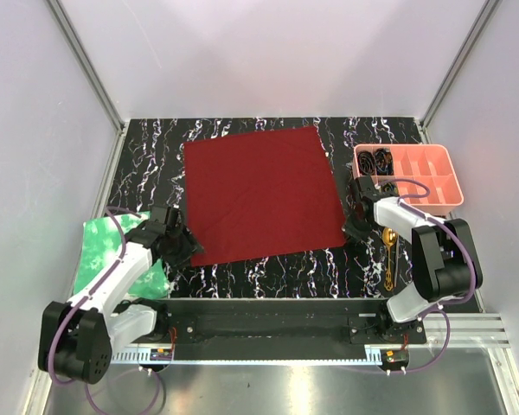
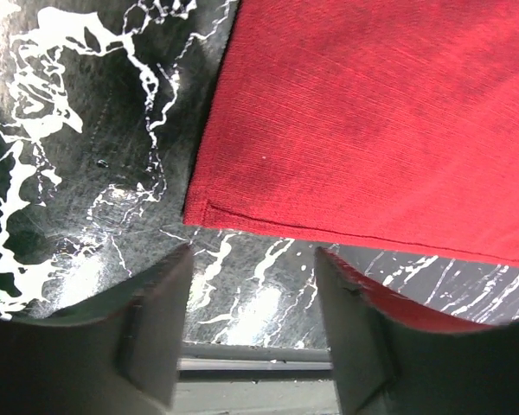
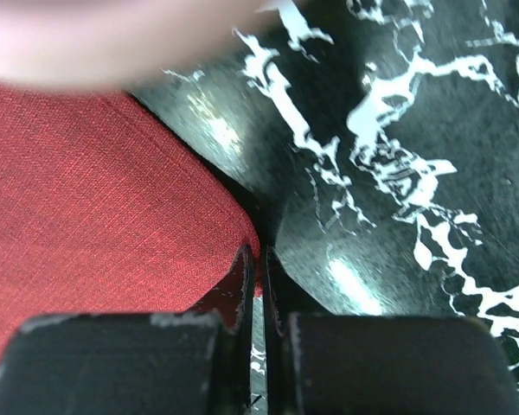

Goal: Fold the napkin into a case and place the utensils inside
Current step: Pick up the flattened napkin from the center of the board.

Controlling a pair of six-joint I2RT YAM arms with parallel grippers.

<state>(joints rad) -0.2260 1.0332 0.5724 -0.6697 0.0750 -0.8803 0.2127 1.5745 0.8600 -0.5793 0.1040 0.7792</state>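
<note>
A dark red square cloth napkin [image 1: 259,194] lies spread flat, unfolded, at the middle of a black white-veined marble-patterned table [image 1: 156,156]. The left gripper [image 1: 180,248] sits at the napkin's near-left corner, its fingers [image 2: 151,333] wide apart and holding nothing. The right gripper [image 1: 353,226] is at the near-right corner, its fingers [image 3: 242,285] closed to a thin slit with the cloth's corner running into it. Thin gold metal utensils [image 1: 387,255] lie just right of it, partly under the right arm. Behind them sits a pink plastic compartment tray [image 1: 457,186] holding dark coiled items [image 1: 376,160]. A bright green crinkled sheet [image 1: 99,246] lies under the left arm.
</note>
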